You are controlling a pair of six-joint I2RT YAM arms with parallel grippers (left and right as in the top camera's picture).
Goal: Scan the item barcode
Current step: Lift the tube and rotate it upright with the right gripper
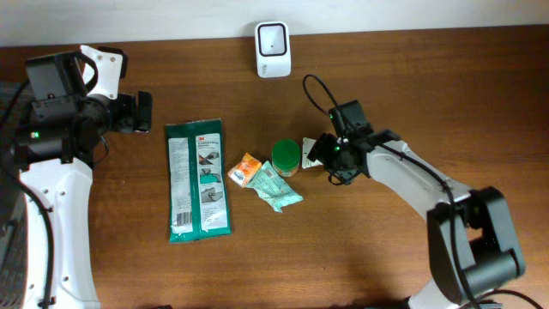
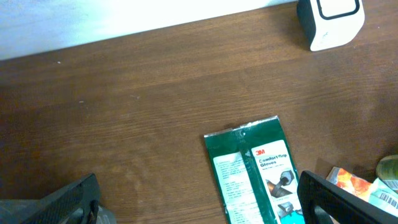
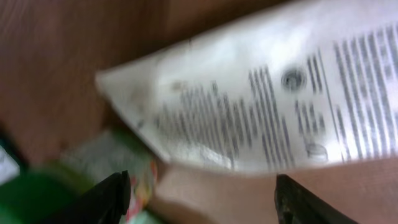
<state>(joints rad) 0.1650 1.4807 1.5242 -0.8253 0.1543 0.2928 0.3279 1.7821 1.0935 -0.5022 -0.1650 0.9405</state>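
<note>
You had the right gripper [image 3: 202, 186] parted and empty over the white packet [image 3: 249, 93] beside the green-lidded jar [image 1: 286, 157] at frame centre, left gripper [image 2: 199, 205] wide, idle, far left; pick-up judged pending: next, a firm pinch, then barcode toward the top-centre scanner [image 1: 273, 49].

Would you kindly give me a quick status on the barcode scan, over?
Left fingers open, empty. Right fingers open, white packet just beyond them, ungripped. Scanner at far edge; green-lidded jar beside packet.
</note>
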